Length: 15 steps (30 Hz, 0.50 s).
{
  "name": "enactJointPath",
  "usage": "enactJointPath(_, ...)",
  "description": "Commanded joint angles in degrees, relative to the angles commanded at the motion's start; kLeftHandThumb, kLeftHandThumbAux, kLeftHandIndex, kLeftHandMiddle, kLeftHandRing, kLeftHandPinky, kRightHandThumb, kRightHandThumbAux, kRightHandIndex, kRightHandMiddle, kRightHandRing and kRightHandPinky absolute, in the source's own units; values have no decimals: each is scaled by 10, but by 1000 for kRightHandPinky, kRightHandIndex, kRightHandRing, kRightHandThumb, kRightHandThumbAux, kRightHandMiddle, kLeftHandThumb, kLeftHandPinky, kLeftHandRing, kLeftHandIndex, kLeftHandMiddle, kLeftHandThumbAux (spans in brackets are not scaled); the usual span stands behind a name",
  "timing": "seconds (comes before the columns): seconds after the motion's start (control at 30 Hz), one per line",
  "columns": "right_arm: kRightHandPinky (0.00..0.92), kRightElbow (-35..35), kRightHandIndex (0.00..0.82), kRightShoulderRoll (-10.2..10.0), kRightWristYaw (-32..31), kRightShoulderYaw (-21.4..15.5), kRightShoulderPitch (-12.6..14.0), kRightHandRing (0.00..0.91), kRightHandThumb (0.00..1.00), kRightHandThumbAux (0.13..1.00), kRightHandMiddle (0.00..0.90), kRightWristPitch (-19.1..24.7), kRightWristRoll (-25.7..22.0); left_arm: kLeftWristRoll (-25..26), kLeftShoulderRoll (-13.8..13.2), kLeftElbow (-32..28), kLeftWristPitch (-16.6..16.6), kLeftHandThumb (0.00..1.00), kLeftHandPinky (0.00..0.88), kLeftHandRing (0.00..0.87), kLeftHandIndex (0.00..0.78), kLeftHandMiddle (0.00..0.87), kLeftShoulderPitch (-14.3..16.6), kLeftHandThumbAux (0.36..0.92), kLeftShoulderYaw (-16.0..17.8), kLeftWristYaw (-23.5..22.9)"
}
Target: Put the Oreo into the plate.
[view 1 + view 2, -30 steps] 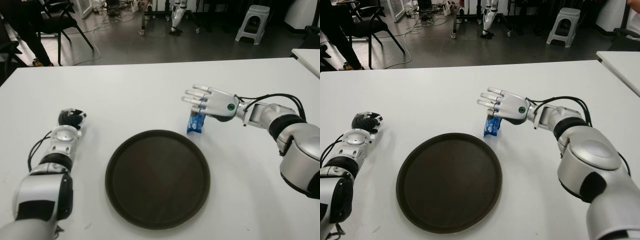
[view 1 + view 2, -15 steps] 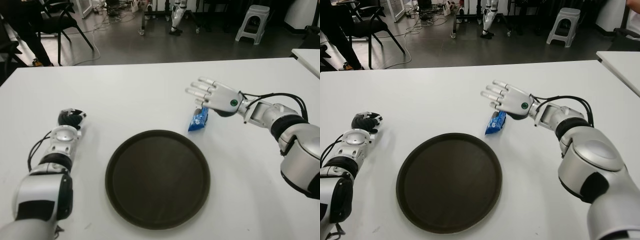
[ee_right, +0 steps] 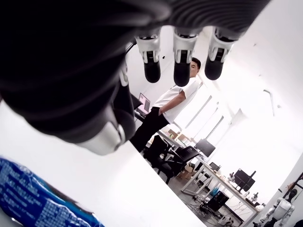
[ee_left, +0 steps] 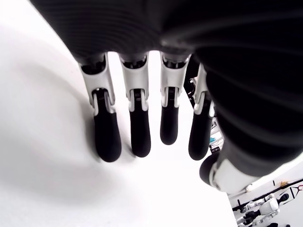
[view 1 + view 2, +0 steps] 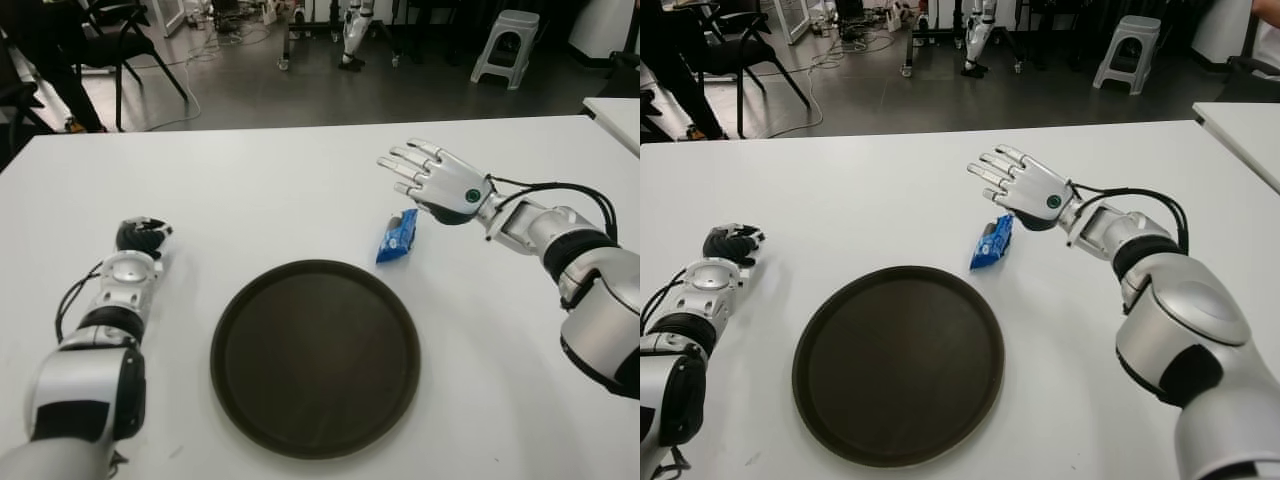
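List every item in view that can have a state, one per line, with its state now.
Blue Oreo packet: lying on the white table, just outside the plate's far right rim, ungrasped.
Round dark plate: flat on the table, empty.
Right hand: open, fingers spread, raised just beyond the packet, not touching it.
Left hand: at the table's left side, left of the plate, holding nothing.

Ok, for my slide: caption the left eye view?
Open right hand above the Oreo pack, beside the empty plate.
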State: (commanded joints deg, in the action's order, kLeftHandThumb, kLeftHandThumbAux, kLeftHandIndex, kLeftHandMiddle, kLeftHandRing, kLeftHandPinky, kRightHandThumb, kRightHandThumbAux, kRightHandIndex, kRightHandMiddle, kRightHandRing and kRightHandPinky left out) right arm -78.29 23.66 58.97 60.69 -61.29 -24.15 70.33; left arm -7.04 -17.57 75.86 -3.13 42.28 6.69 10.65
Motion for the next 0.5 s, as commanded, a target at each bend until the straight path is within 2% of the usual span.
enactJointPath(0.13,72,0,417,0,-4,-5,0,70,708,722,80,-4,-1,-1,0,0,-1,687,222,265,411,260,0,719,-2,1)
enactJointPath(0.5,68,0,417,-1,-21,-19,3,66,707,722,76,-15,-9,-1,-2,1,2,686,208,250,412,257,0,718,-1,-1)
